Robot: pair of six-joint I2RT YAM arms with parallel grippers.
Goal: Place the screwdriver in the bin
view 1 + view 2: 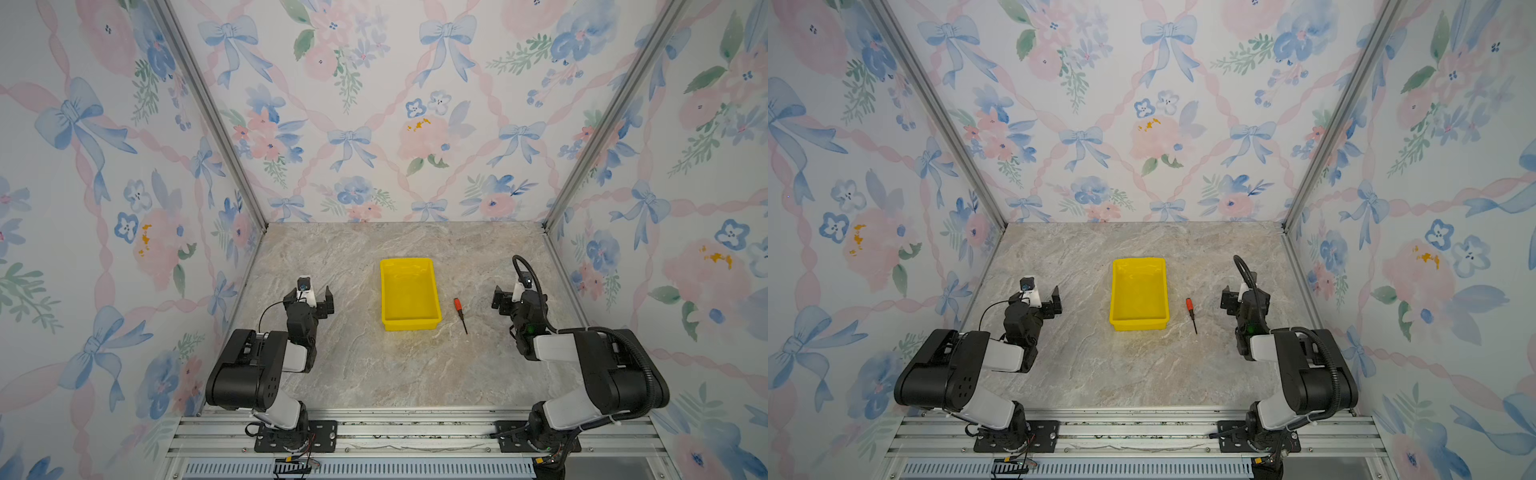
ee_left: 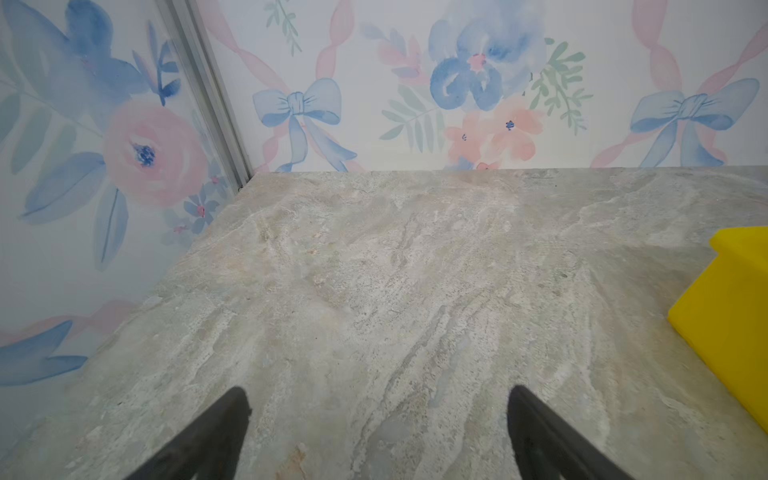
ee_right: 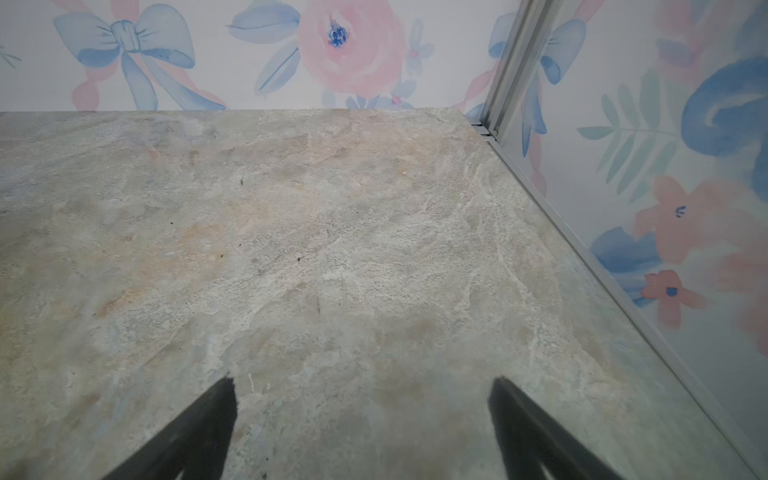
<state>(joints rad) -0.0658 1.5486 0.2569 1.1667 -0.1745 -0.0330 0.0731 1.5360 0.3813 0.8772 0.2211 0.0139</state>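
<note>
Where flowery walls (image 1: 374,124) close in the stone-look counter (image 1: 374,374), the yellow bin (image 1: 410,325) sits near its middle. The left gripper (image 1: 329,301) and the right gripper (image 1: 498,299) are by the side edges, both spread wide, holding nothing. The screwdriver (image 1: 461,316) lies flat between the bin and the right gripper, touching neither. The left wrist view shows only a corner of the bin. Its thin tip is hard to see.

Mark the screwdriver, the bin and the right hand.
screwdriver (image 1: 461,316): in a top view, on the upper shaft.
bin (image 1: 411,325): in a top view, on the near wall.
right hand (image 3: 365,381): right wrist view, midway between its open fingertips.
</note>
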